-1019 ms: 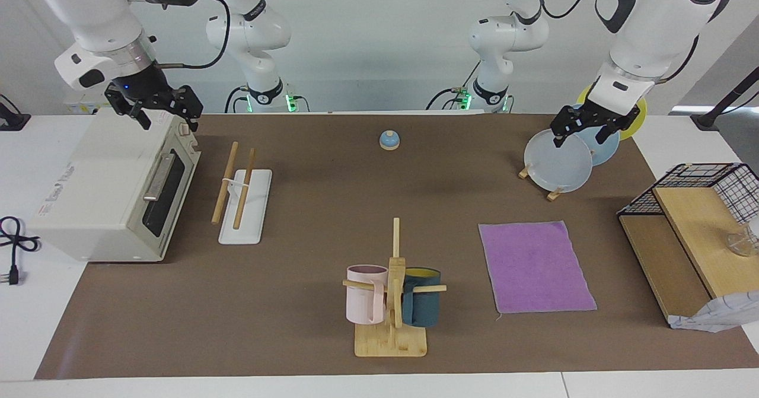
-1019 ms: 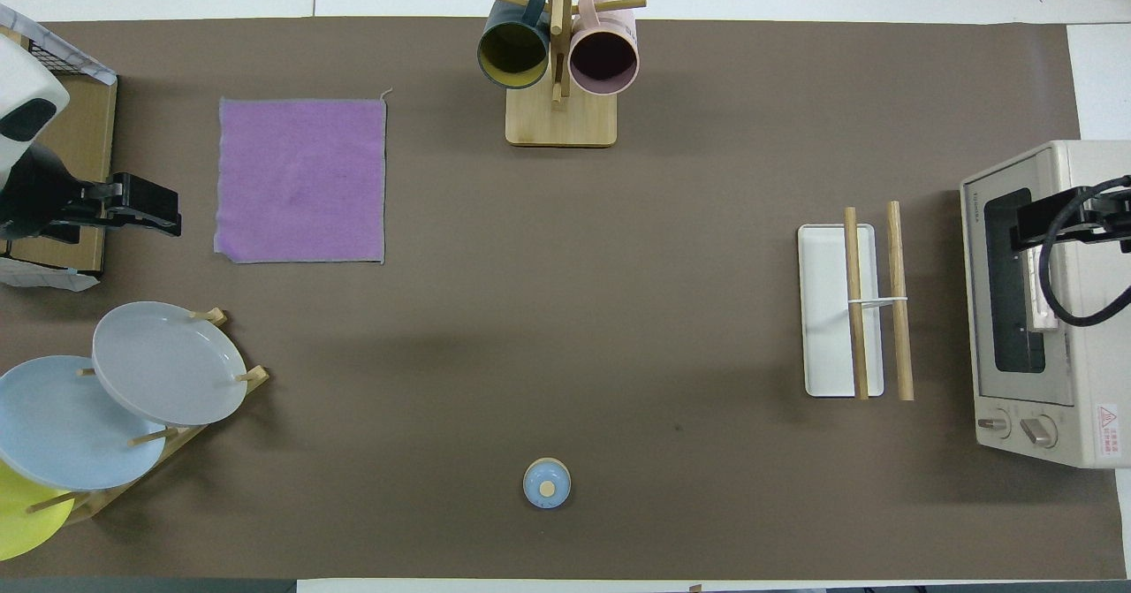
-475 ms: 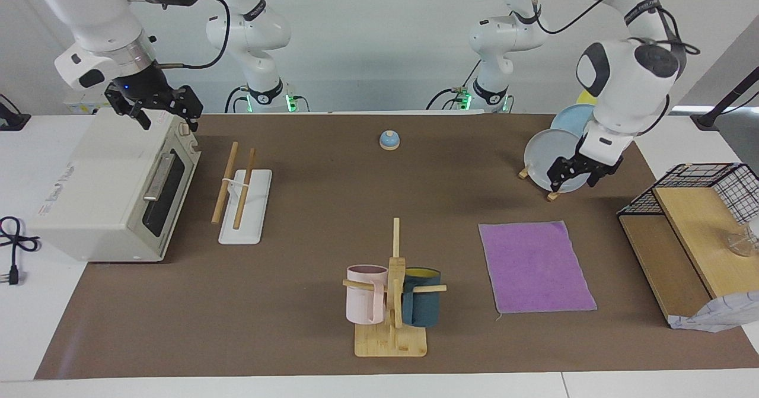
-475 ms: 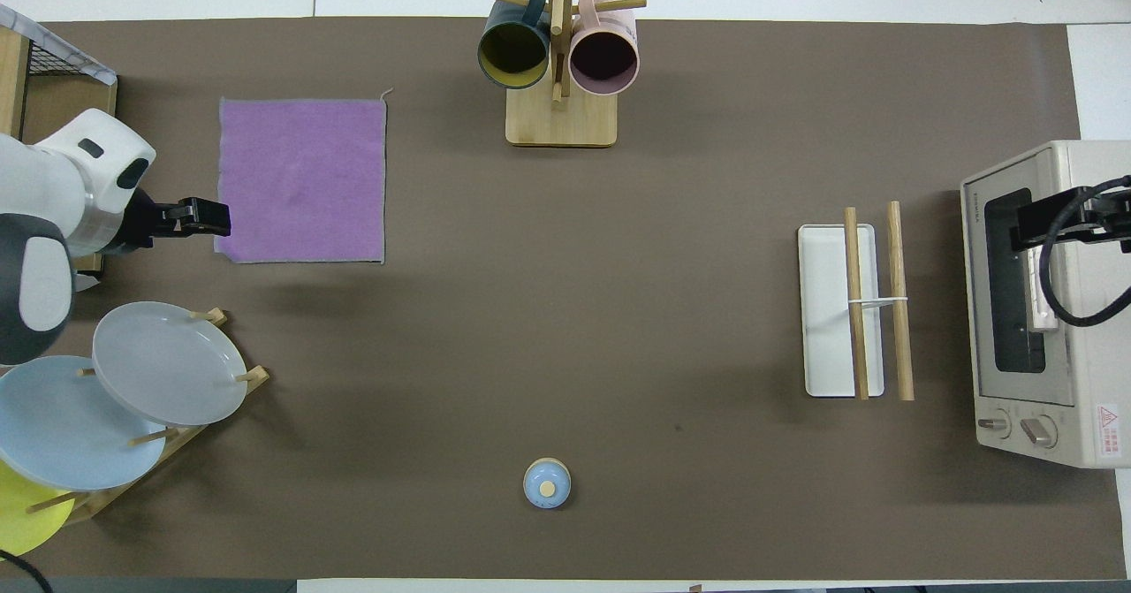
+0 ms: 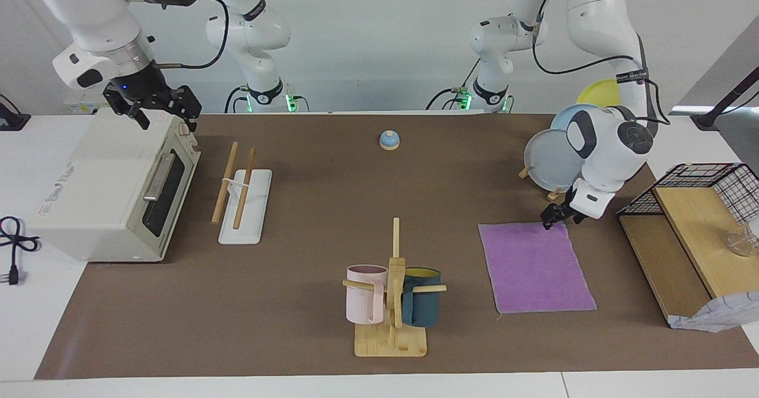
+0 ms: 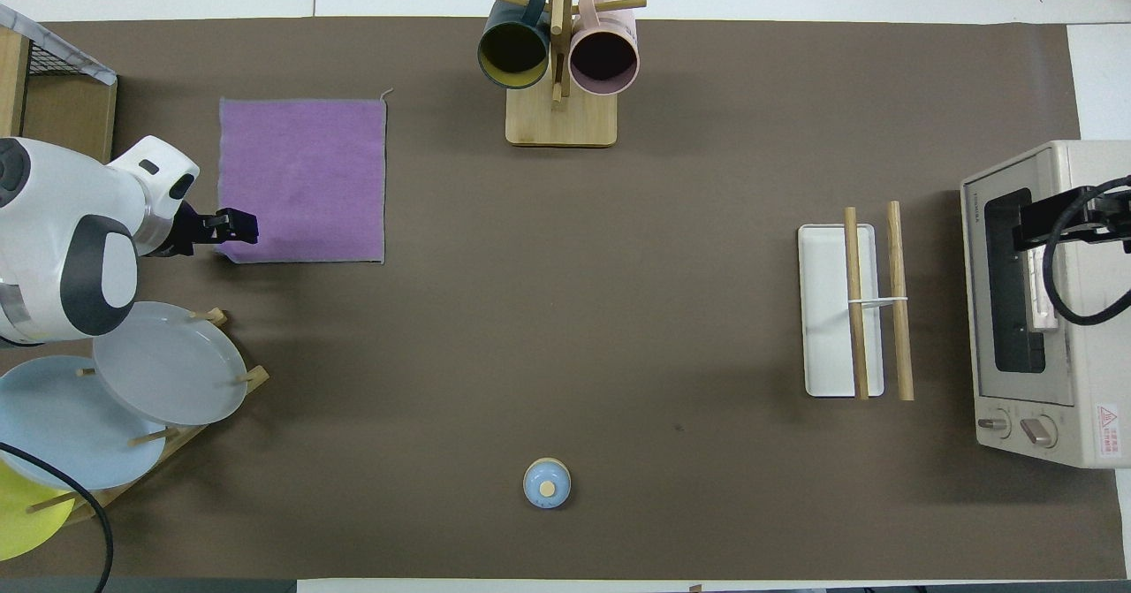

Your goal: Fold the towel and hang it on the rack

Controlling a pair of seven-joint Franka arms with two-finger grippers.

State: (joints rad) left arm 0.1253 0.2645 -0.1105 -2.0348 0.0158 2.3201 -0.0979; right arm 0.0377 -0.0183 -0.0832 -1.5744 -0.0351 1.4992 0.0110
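Observation:
The purple towel (image 5: 536, 267) lies flat on the brown mat, toward the left arm's end; it also shows in the overhead view (image 6: 305, 178). My left gripper (image 5: 557, 217) is open and low over the towel's corner nearest the robots and the plate stand, as the overhead view (image 6: 237, 226) also shows. The rack (image 5: 252, 220), a white base with two wooden rods, stands beside the toaster oven (image 5: 107, 190); it also shows in the overhead view (image 6: 822, 310). My right gripper (image 5: 157, 110) is open and empty, and waits above the oven's top edge (image 6: 1029, 226).
A bamboo mug tree (image 5: 391, 291) with a pink and a teal mug stands at the mat's edge farthest from the robots. A plate stand (image 5: 548, 161) is close to the left arm. A wooden shelf with a wire basket (image 5: 682, 226) and a patterned fabric lump (image 5: 711, 318) are at the left arm's end. A small blue bell (image 5: 389, 140) sits near the robots.
My left gripper has come down to the towel's near corner. The right arm has stayed over the oven. The towel has not moved.

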